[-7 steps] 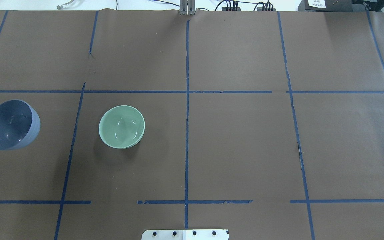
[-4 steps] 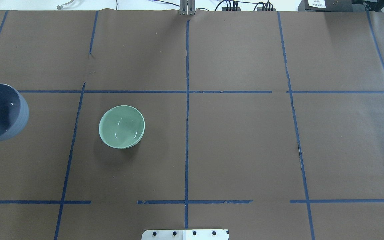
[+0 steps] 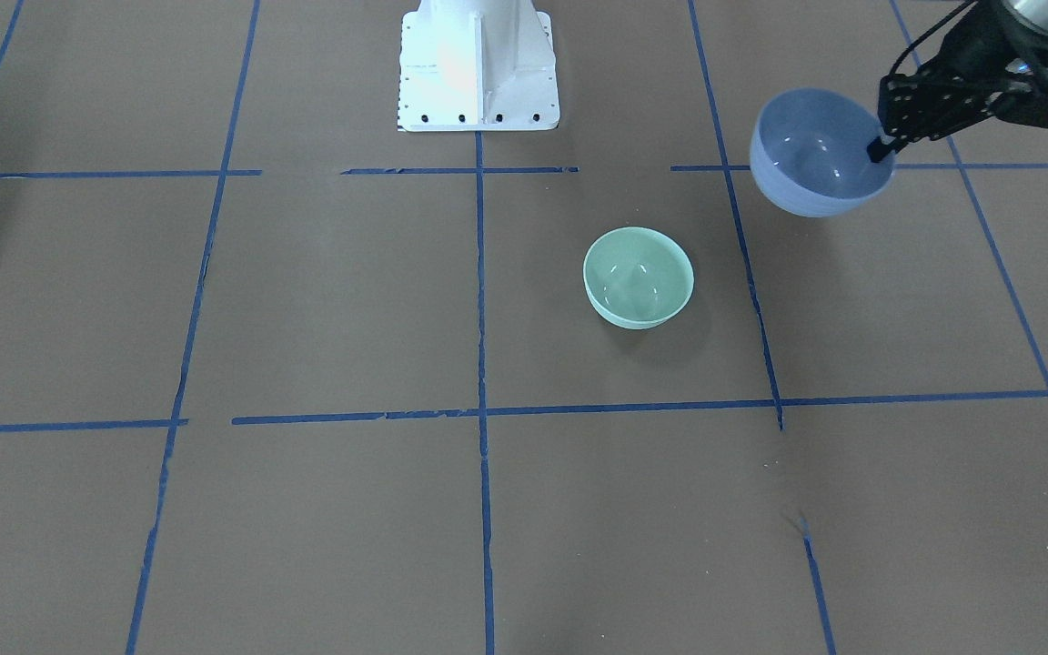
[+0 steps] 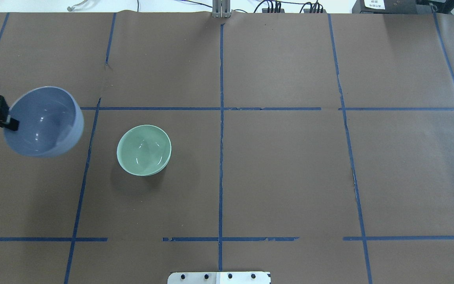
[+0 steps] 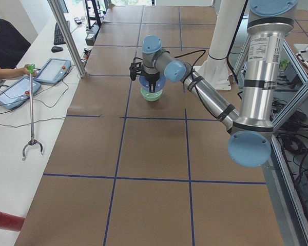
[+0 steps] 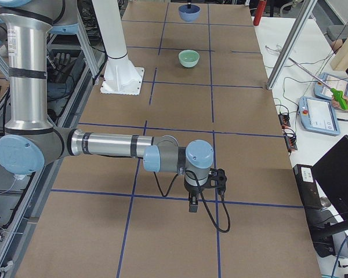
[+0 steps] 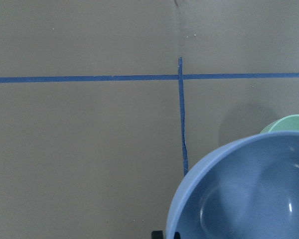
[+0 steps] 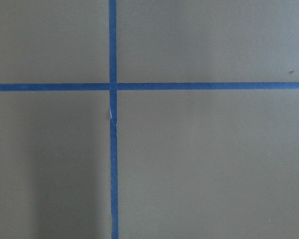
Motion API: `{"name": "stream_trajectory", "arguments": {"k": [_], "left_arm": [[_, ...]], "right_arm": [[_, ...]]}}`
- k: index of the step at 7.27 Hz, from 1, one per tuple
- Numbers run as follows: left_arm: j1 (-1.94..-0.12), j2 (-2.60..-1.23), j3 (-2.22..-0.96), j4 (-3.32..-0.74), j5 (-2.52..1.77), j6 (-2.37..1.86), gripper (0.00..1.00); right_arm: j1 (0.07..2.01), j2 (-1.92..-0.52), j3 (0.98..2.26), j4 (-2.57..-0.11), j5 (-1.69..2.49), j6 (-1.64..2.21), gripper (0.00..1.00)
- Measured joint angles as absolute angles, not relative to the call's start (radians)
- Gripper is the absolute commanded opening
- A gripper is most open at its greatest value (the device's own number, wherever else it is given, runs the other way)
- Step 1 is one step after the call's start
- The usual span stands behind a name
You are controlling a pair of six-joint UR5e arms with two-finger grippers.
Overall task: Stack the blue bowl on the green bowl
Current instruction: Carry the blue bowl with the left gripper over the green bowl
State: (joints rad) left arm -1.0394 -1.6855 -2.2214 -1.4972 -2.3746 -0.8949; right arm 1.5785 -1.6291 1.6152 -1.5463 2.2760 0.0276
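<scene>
My left gripper [image 4: 12,124] is shut on the near-left rim of the blue bowl [image 4: 43,121] and holds it upright in the air above the table's left part. The front view shows the same grip [image 3: 878,149] on the blue bowl [image 3: 813,153]. The green bowl [image 4: 144,150] stands empty on the brown paper, to the right of the blue bowl and apart from it. In the left wrist view the blue bowl [image 7: 249,194] fills the lower right, with the green bowl's rim [image 7: 289,123] just beyond it. My right gripper [image 6: 192,204] hangs low over the table's far right end; I cannot tell whether it is open.
The white robot base [image 3: 477,64] stands at the table's middle on the robot's side. Blue tape lines [image 4: 221,118] divide the brown paper into squares. An operator [image 5: 5,46] with tablets and a grabber stick [image 5: 31,118] is on a side bench beyond the table.
The blue bowl has risen in the left gripper and moved right, from the view's left edge toward the green bowl. The green bowl has not moved.
</scene>
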Motion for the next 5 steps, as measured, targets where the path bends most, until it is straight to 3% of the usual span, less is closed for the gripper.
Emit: {"name": "stream_trajectory", "arguments": {"k": [2,5], "left_arm": [[-0.893,-1.796,-2.130,-1.579,-2.295,-1.099,0.00],[-0.813,-1.825,-1.989,-1.760,-2.222,-1.208,0.00]], "right_arm": [[1.578,-1.629,1.615,-1.546,2.276,0.028,1.00],[1.578,-1.629,1.615,-1.547,2.276,0.028,1.00]]}}
